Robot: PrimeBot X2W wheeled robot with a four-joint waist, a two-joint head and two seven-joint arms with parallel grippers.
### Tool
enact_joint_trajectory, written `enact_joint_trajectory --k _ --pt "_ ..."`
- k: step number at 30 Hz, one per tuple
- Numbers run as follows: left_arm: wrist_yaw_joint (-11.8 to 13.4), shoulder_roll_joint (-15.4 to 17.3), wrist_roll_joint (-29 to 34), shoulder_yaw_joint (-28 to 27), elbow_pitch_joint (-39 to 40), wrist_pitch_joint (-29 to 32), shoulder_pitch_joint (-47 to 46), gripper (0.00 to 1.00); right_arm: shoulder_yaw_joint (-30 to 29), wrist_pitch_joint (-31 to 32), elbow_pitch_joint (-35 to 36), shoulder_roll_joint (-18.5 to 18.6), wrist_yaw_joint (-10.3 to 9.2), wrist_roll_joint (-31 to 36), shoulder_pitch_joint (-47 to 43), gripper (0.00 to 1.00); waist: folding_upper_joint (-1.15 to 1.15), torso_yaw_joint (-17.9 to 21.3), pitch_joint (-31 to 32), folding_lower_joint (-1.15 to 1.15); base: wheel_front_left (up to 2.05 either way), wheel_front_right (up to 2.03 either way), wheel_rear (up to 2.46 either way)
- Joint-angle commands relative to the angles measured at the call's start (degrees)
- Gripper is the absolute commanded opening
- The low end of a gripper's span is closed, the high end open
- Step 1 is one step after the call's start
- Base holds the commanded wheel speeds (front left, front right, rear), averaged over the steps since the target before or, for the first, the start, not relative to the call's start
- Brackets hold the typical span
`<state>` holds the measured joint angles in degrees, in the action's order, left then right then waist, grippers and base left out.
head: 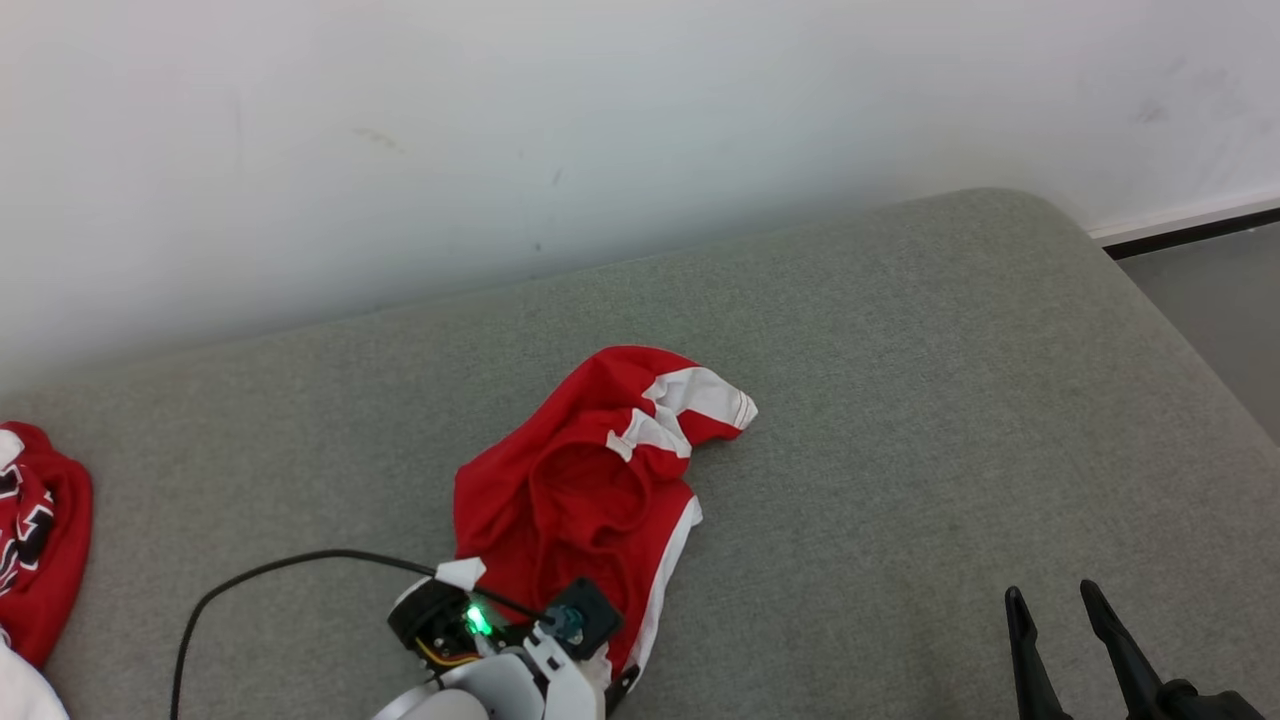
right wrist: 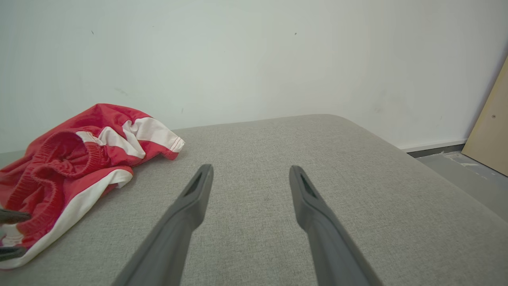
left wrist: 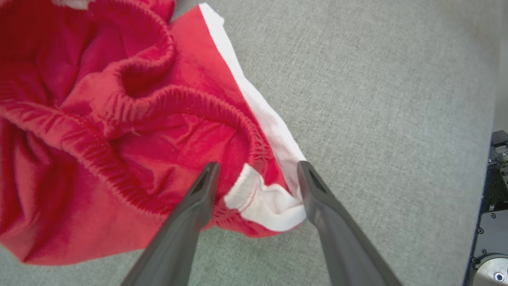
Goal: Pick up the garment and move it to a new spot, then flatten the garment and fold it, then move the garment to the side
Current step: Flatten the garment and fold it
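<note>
**Set to pinch the red shorts [head: 590, 480] at a corner**

At far left, a second red garment [head: 40, 540], bunched at the edge of the grey cushion [head: 900, 400], well apart. Next, left jaws spread wide, one fingertip [left wrist: 206, 180] over the elastic waistband, the other beside the white side stripe [left wrist: 254, 103]. Bracketing that corner, probably for a pinch before the lift. Shorts crumpled left of centre on the cushion, not yet lifted. At right, right jaws equally wide, holding nothing, over bare cushion, likely kept clear for flattening.
</note>
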<state>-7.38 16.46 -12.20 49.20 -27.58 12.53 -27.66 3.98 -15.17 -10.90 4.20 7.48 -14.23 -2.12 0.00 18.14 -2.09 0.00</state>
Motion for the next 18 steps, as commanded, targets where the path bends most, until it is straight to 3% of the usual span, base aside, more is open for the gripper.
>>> enact_joint_trajectory --k 1,2,3,4,5,11,18 --pt "0.0 0.1 -0.9 0.1 -0.4 0.0 -0.5 0.95 0.0 0.0 0.1 0.2 0.02 -0.4 0.7 1.00 0.00 -0.1 -0.2 0.00 0.00 0.00 0.00" --pt "0.0 0.1 -1.1 0.2 -0.6 0.2 -0.5 0.79 0.0 0.0 0.1 0.1 0.02 -0.5 0.8 1.00 0.00 -0.2 -0.3 0.00 0.00 0.00 0.00" --pt "0.0 0.1 -1.3 0.2 -0.8 0.3 -0.6 0.38 0.0 0.0 0.1 0.1 0.02 -0.5 0.8 1.00 0.00 -0.2 -0.4 0.00 0.00 0.00 0.00" --pt "0.0 0.2 -1.5 0.3 -0.9 0.3 -0.7 0.15 -0.1 0.0 0.2 0.1 0.02 -0.5 0.8 1.00 0.00 -0.2 -0.5 0.00 0.00 0.00 0.00" --pt "0.0 0.1 -1.8 0.3 -1.1 0.3 -0.7 0.00 -0.1 0.0 0.2 0.1 0.02 -0.5 0.8 1.00 0.00 -0.3 -0.6 0.00 0.00 0.00 0.00" --pt "-0.1 -0.7 -6.1 -0.3 -0.1 0.7 -1.1 0.00 -0.4 0.0 0.0 0.1 0.02 -0.4 0.8 1.00 0.00 -0.4 -0.9 0.00 0.00 0.00 0.00" --pt "1.3 -2.8 -13.1 -7.3 2.5 0.0 -5.5 0.00 0.4 0.0 -0.3 -0.1 0.02 -0.6 1.9 1.00 0.00 0.6 -1.1 0.00 0.00 0.00 0.00"
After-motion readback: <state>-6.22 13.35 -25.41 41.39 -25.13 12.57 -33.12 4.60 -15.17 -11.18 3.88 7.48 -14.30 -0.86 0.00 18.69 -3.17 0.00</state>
